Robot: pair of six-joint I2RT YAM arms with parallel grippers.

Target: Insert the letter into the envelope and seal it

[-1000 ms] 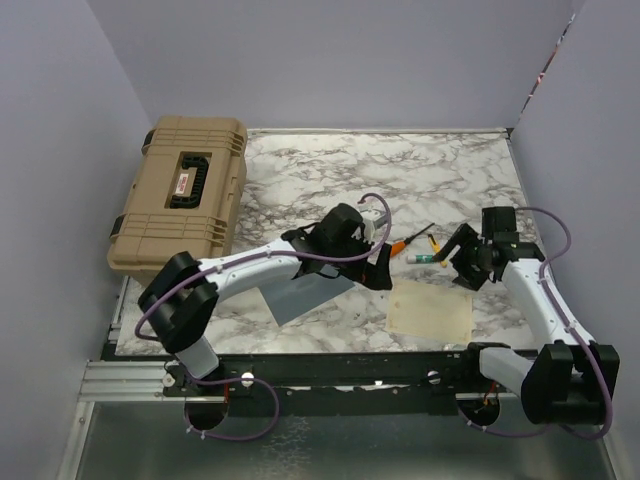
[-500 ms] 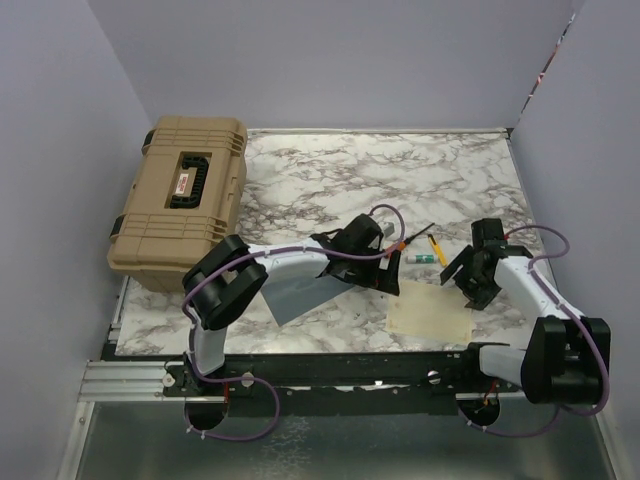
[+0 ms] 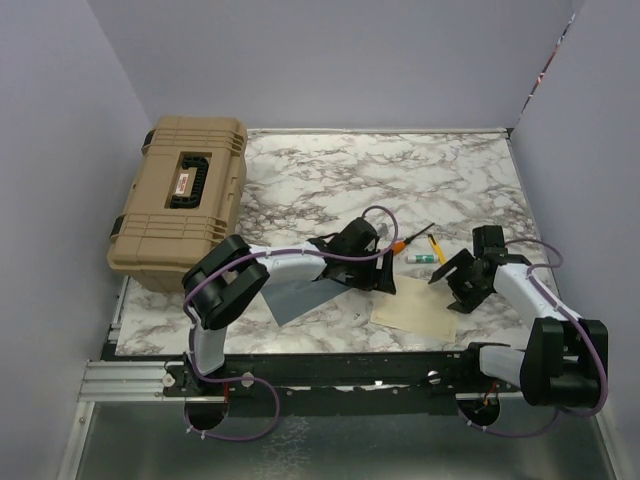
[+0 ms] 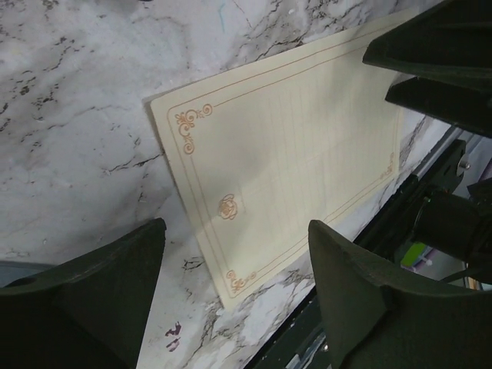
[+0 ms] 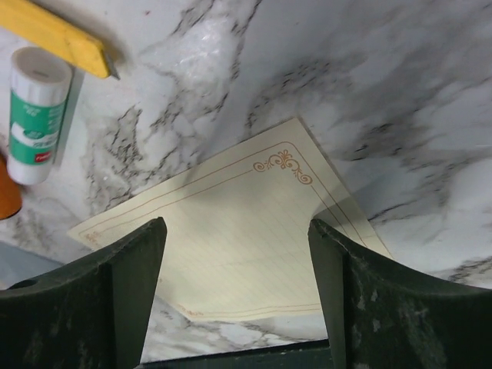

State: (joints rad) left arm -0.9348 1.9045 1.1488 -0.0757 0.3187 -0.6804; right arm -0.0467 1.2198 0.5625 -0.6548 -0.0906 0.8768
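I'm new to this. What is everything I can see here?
table: one, grey-veined white marble, beneath everything
case: one, tan, far left of table
envelope: one, grey-blue, near front edge, left of letter
letter: one, cream, flat, near front edge
glue stick: one, white and green, behind letter
yellow tool: one, yellow, beside glue stick
screwdriver: one, orange-handled, left of glue stick
left claw: one, black, open, over letter's left side
right claw: one, black, open, over letter's right side
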